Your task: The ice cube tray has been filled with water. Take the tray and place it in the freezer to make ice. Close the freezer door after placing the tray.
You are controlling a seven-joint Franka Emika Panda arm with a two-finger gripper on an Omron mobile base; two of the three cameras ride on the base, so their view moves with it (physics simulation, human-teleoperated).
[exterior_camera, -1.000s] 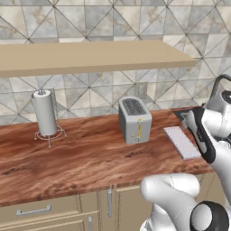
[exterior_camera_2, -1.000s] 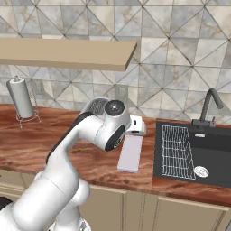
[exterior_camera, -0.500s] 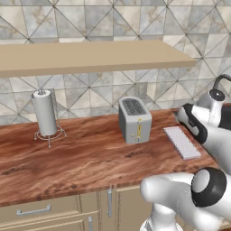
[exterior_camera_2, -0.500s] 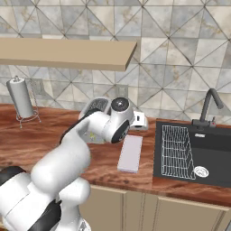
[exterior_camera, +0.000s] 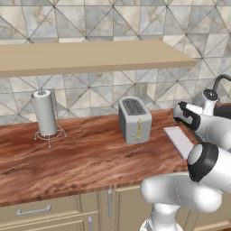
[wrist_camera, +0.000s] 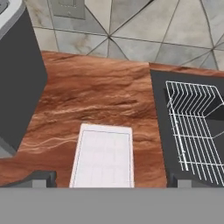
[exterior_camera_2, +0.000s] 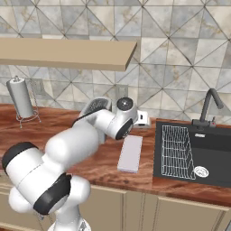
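In the hand view the tool (wrist_camera: 111, 177) hangs spread wide and empty — the ice cube tray (wrist_camera: 104, 156) lies on the bench (wrist_camera: 96, 98) at bottom centre between its tips, long axis running up-frame; sink rack (wrist_camera: 194, 124) at right.

arm (exterior_camera_2: 85, 137) shifted only slightly beside the toaster (exterior_camera: 134, 119), wrist still above the tray (exterior_camera_2: 130, 153), elbow dropped lower in front of the counter (exterior_camera: 81, 158)
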